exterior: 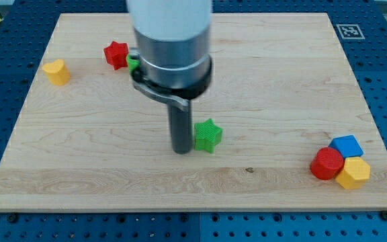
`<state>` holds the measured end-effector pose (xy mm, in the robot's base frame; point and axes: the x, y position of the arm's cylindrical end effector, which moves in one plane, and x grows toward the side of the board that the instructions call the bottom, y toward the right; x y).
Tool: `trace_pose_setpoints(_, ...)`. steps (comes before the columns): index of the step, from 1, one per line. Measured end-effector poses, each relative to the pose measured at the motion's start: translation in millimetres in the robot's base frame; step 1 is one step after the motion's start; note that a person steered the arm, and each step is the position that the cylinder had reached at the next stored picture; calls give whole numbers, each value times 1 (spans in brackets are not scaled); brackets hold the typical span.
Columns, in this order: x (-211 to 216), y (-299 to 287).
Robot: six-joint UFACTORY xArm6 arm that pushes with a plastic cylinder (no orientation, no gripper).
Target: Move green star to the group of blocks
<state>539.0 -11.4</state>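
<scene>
The green star (208, 135) lies near the middle of the wooden board (261, 67). My tip (182, 150) touches the board right at the star's left side. The group of blocks sits at the view's bottom right: a red cylinder (326, 163), a blue block (347, 146) and a yellow block (353, 173), all touching. The star is well to the left of that group.
A red star (116, 54) lies at the upper left, with a small green block (133, 65) beside it, mostly hidden behind the arm. A yellow block (56, 71) sits at the far left. The arm's wide body (171, 40) covers the top middle.
</scene>
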Motion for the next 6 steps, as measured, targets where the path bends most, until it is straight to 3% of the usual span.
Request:
trace_pose_setpoints(3,-10,85)
trace_pose_setpoints(5,-25,-9)
trace_pose_setpoints(6,-41,11)
